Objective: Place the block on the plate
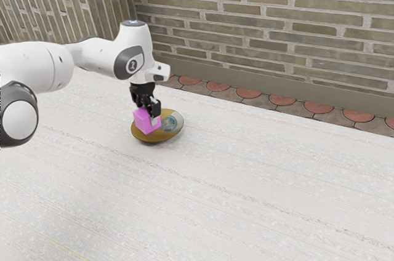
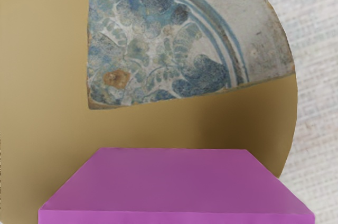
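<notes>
My gripper point(image 1: 149, 117) is clamped on the pink block point(image 1: 144, 120), which I hold over the plate point(image 1: 149, 139), toward ten o'clock of its centre in the exterior view. Whether its underside touches, I can't tell. If there is a gap, letting go early could drop and tip it. Lowering it too near the ten o'clock rim could tilt the plate or send the block onto the counter point(image 1: 246, 181); pressing too hard could make the plate skid.
</notes>
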### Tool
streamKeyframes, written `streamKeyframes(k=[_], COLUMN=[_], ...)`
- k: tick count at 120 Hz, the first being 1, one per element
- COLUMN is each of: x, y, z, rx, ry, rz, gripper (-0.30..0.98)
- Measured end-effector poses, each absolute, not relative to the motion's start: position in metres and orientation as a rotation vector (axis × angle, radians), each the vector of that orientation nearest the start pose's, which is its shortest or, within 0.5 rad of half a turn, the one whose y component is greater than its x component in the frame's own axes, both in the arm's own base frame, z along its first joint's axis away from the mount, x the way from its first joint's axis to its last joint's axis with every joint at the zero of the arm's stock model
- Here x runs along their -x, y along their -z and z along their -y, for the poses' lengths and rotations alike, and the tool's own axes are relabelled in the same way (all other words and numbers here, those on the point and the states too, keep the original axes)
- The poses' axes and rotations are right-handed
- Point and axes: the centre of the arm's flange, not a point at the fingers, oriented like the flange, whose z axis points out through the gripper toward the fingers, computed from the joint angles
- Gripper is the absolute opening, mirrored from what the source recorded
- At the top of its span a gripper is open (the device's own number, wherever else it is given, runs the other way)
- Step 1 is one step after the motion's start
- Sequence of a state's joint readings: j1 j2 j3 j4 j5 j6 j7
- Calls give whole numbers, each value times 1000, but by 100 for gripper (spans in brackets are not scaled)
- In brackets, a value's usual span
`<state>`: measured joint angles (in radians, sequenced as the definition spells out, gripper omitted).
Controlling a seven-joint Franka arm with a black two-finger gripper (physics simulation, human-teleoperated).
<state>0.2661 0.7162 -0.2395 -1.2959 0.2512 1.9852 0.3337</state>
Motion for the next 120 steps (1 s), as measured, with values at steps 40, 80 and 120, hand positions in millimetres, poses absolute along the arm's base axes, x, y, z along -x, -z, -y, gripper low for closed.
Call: streamKeyframes(k=[40,80,120], x=[-751,-754,-750], y=[-309,-296,-340], z=[-77,-77,-71], rx=[2979,2960,2938], ry=[-45,-72,-43], rz=[-649,-726,-768], gripper=[38,55,66])
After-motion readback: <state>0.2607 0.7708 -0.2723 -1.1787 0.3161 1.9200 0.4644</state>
